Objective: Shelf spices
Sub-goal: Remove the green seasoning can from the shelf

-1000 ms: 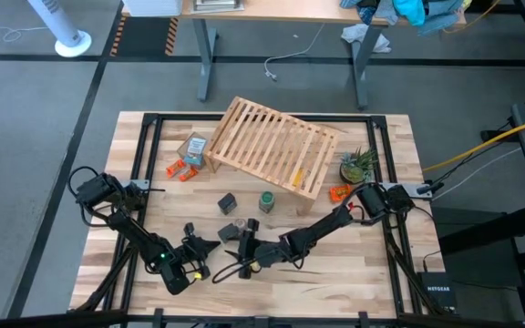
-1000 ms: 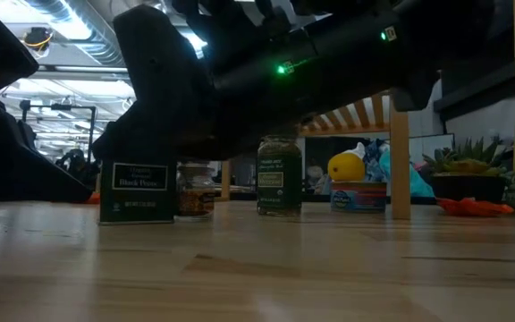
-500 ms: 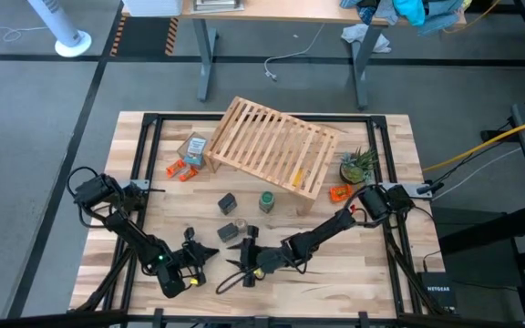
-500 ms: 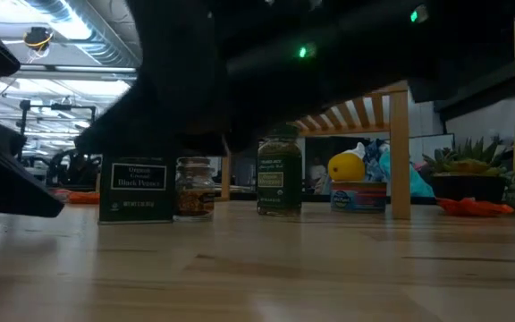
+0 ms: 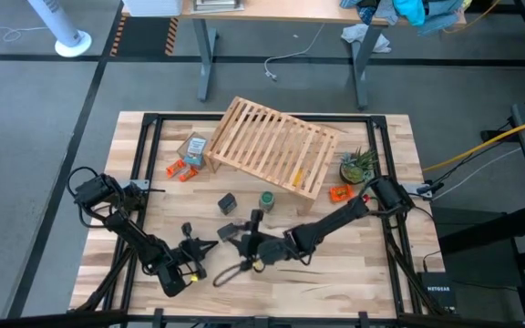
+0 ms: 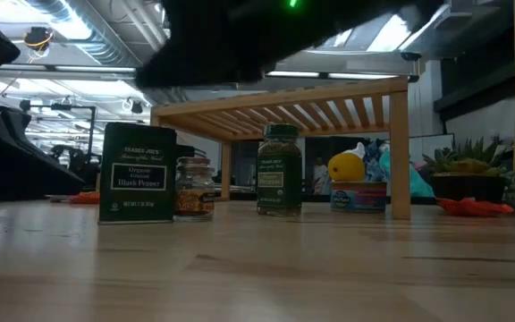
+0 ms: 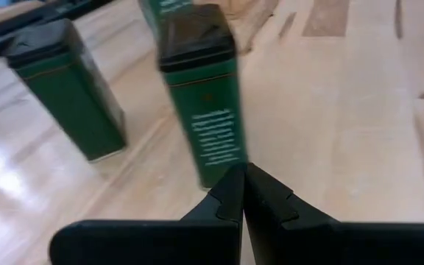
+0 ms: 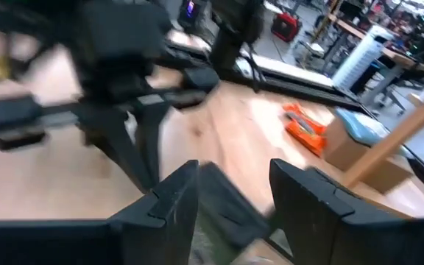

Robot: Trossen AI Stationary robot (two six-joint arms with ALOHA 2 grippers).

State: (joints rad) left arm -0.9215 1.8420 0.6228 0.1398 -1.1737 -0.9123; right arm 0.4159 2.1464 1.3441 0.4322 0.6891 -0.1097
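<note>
Spice jars stood on the light wooden tabletop (image 5: pixel 335 273), all four in front of the rack and none on it.

A dark green squarish tin with a pale label (image 5: pixel 230 234) stood nearest the two grippers, and a second dark squarish tin (image 5: pixel 227 202) stood behind it, closer to the large light-wood slatted shelf (image 5: pixel 276 146). A tiny clear glass jar (image 5: pixel 241 222) stood between the two tins, slightly to one side, and a green round jar (image 5: pixel 267 200) stood just in front of the shelf's edge. The left gripper (image 7: pixel 243 171) sat low at the table, its fingertips pressed together and holding nothing, pointing at the nearer tin. The right gripper (image 8: pixel 232 173) hung above the table just beside that same tin, its fingers spread apart.
</note>
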